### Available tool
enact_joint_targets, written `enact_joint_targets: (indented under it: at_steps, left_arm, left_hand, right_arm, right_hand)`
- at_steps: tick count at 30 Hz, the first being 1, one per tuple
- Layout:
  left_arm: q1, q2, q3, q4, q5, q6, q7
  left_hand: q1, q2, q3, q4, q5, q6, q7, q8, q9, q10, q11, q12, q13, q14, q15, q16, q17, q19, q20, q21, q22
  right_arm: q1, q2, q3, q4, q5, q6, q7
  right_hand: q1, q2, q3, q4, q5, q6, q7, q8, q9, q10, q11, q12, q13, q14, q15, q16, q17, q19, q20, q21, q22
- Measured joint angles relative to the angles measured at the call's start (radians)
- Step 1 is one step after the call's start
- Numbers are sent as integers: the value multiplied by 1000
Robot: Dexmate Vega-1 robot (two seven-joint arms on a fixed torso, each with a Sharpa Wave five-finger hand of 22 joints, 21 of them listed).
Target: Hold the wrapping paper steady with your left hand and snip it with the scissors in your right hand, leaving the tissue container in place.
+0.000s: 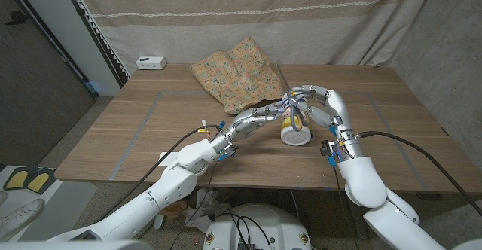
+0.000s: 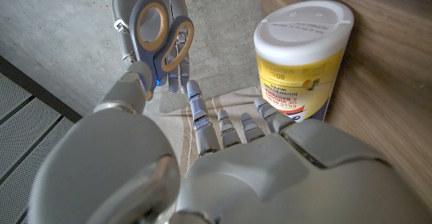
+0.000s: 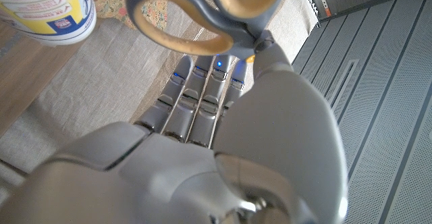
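Observation:
The floral wrapping paper [image 1: 237, 73] lies crumpled at the table's back middle, and a patch of it [image 3: 128, 1] shows in the right wrist view. A yellow-and-white tissue container [image 1: 296, 129] lies on its side just in front of the paper; its white base [image 2: 304, 21] faces the left wrist camera. My right hand [image 1: 320, 103] holds the grey-and-tan scissors [image 2: 162, 32] near the pivot, the handle loops sticking out of the hand. My left hand [image 1: 260, 117] reaches across with fingers [image 2: 223, 126] stretched out, holding nothing, between the paper's near edge and the container.
A small white box [image 1: 151, 62] sits at the back left corner of the wooden table [image 1: 135, 129]. A curtain hangs behind the table. Bare tabletop lies to the left and to the far right of both hands.

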State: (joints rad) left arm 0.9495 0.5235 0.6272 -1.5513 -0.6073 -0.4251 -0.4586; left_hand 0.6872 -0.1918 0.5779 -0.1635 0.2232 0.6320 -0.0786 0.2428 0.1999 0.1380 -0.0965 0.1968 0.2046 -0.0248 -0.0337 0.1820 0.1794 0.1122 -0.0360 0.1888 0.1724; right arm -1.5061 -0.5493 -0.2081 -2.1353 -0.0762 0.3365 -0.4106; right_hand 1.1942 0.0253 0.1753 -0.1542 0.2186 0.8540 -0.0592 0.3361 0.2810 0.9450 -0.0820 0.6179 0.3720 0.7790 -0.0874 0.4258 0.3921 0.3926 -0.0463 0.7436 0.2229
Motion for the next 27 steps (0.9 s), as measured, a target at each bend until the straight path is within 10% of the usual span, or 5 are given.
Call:
enact_joint_targets:
  at_steps: [27]
  left_arm:
    - [-16, 10, 26, -37, 66, 26, 55]
  left_hand:
    - [-3, 8, -77, -7, 53, 86, -32, 17, 3, 42, -33, 22, 0, 7, 0, 7, 0, 22, -3, 4, 0]
  right_arm:
    - [22, -1, -28, -2, 1, -20, -3]
  right_hand:
    - [0, 0, 1, 2, -3, 0, 0, -4, 5, 0, 0, -3, 14, 0, 0, -4, 0, -5, 5, 12, 0]
